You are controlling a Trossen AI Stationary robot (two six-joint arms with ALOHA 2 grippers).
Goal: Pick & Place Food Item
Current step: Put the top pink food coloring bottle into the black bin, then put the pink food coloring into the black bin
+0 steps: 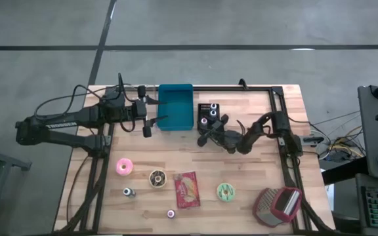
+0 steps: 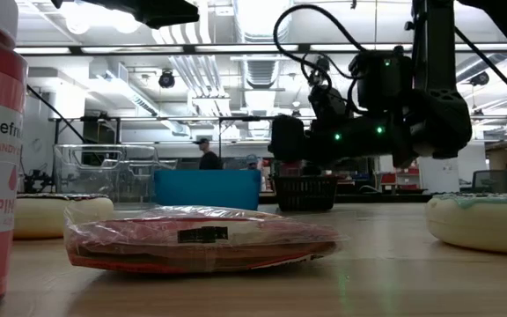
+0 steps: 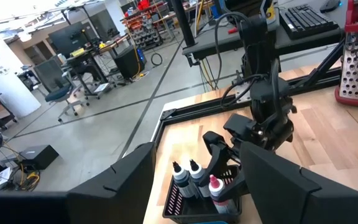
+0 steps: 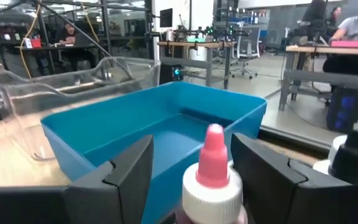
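The pale butcher-block wooden table carries everything. The deep blue rectangular plastic bin sits just beside the left pincer, which hovers at the bin's outer long wall with its fingers spread wide and nothing between them. Well behind the right pincer, toward the near corner on its own arm's side, stands the red-framed metal box grater upright. The small black slotted basket of squeeze bottles is right at the right pincer's tips, between that pincer and the bin. The flat food pack in a red, clear-edged wrapper lies well apart from both pincers, nearer the table's front edge, roughly level between them, untouched. The white-and-green iced doughnut lies beside the pack on the right pincer's side; the pink iced doughnut and the dark chocolate doughnut lie on the left pincer's side. The pink-capped bottle stands between the right pincer's fingers, which are spread on either side of it; whether they touch it I cannot tell.
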